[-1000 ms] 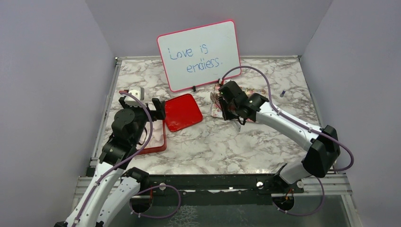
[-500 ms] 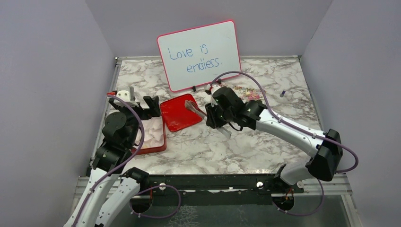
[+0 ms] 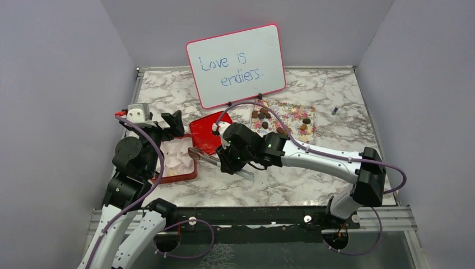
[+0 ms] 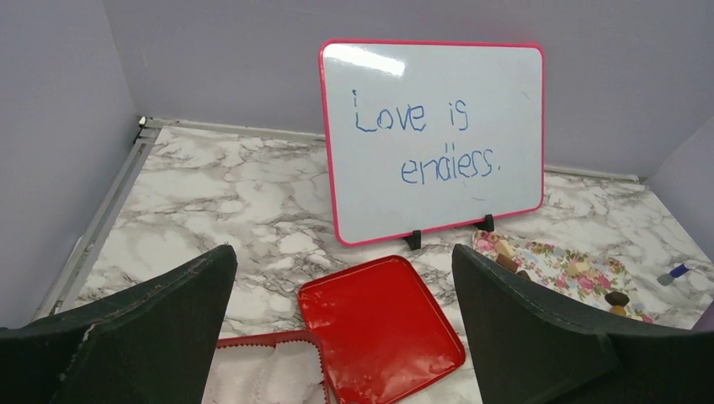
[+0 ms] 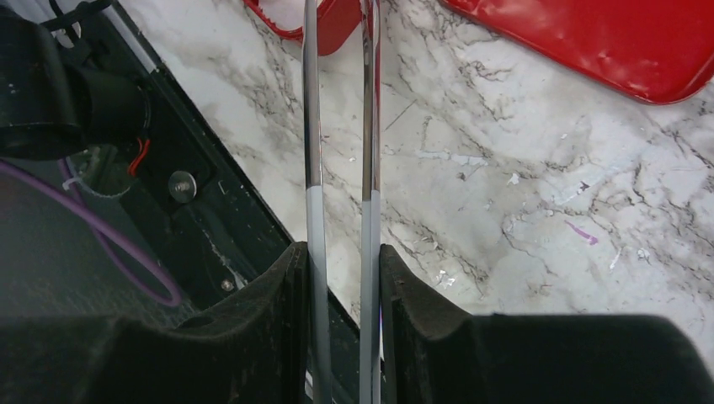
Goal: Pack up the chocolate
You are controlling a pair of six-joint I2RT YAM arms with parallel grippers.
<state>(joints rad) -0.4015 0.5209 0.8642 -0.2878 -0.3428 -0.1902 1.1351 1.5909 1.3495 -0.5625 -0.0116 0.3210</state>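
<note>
The left arm is holding the left gripper raised, jaws standing wide apart. The right arm is reaching leftward, the right gripper clamping metal tongs between its jaws.

tongs: polished metal | red lid: glossy, maybe plastic | table: smooth, marbled

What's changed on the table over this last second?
The right gripper, shut on metal tongs, swung left from the flower-patterned tray toward the red box. The left gripper, open, drew back leftward. The whiteboard, red lid and chocolates stayed put.
</note>
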